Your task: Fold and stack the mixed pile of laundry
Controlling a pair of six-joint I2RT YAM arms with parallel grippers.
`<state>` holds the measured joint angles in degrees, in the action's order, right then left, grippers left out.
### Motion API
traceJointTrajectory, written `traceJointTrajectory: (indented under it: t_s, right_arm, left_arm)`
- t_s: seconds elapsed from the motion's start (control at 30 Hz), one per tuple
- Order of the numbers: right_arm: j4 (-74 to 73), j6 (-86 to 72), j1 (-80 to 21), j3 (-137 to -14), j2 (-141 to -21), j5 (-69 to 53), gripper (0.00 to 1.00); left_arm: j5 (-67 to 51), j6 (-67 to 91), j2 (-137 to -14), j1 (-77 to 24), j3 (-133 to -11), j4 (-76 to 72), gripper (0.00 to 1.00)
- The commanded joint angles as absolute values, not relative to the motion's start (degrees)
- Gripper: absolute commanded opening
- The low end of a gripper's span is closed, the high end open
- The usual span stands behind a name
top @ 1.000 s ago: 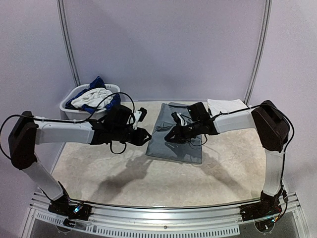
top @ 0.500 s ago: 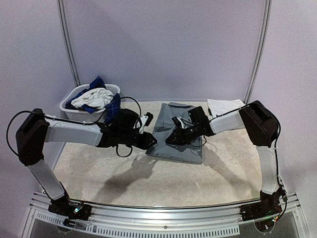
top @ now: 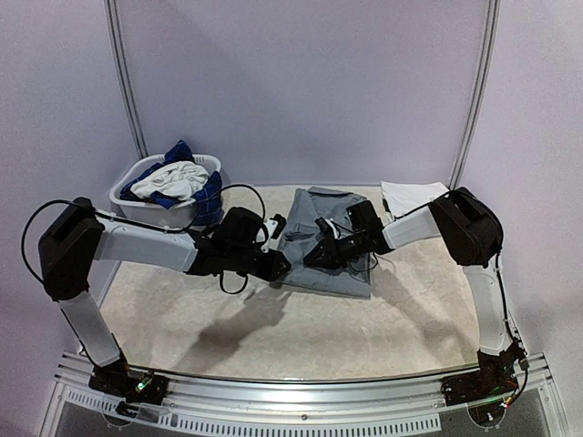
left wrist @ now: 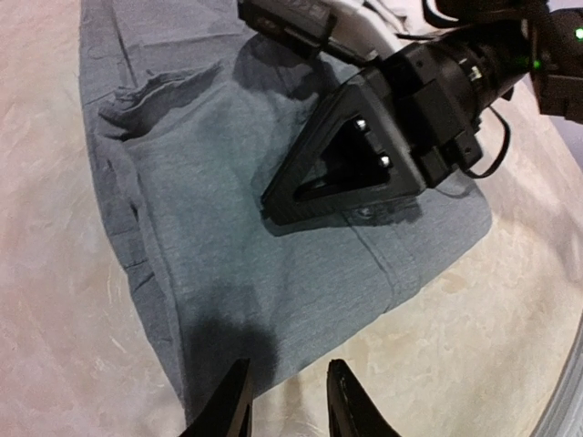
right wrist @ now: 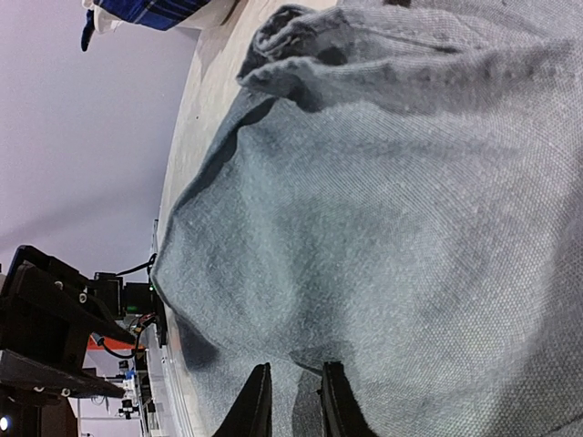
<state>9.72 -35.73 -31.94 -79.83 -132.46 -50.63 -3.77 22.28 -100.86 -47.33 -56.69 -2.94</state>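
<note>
Grey shirt (top: 326,248) lies spread flat at centre-rear of the worktop (top: 273,323); right end effector (right wrist: 296,366) rests on its middle, fingers narrowly apart, pinch on cloth indeterminate; left end effector (left wrist: 288,364) sits at its near-left edge, fingers slightly spread, empty.

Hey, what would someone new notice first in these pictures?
The grey shirt lying flat mid-table, with both arms reaching in over it: left fingers at its edge, right fingers close over the cloth. At the back left, a white basket heaped with white and blue laundry.
</note>
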Motion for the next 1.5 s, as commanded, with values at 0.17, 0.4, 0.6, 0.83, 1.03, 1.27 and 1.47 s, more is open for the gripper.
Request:
traceJointTrajectory:
  t_s: [0.17,0.4,0.6,0.83,1.03,1.27,1.47]
  right_arm:
    - [-5.78,-31.67,-34.21,-83.14,-123.91,-42.9,0.23]
    - [-11.48,-32.02,-36.94,-79.94,-111.84,-34.64,0.31]
    - [-14.83,-35.2,-37.04,-67.4,-99.48,-25.91,0.36]
    - [-18.05,-38.96,-37.44,-51.44,-84.29,-20.73,0.42]
    - [-15.97,-43.04,-37.41,-41.42,-75.42,-20.06,0.51]
    - [-4.8,-49.98,-37.38,-34.4,-76.3,-21.92,0.66]
    - [3.12,-53.66,-36.81,-32.0,-81.26,-22.21,0.67]
  left_arm:
    - [5.47,19.12,-101.4,-49.31,-56.78,-1.55,0.31]
    - [5.38,19.84,-107.99,-49.22,-61.04,-0.83,0.31]
    - [6.72,21.57,-107.0,-49.52,-56.52,-0.74,0.3]
    - [7.74,22.05,-103.1,-50.18,-50.72,-1.35,0.32]
    - [7.43,21.35,-94.37,-50.54,-49.74,2.95,0.45]
    - [8.66,22.11,-92.31,-50.45,-47.35,3.77,0.53]
    - [8.84,23.14,-92.32,-50.36,-45.97,3.11,0.51]
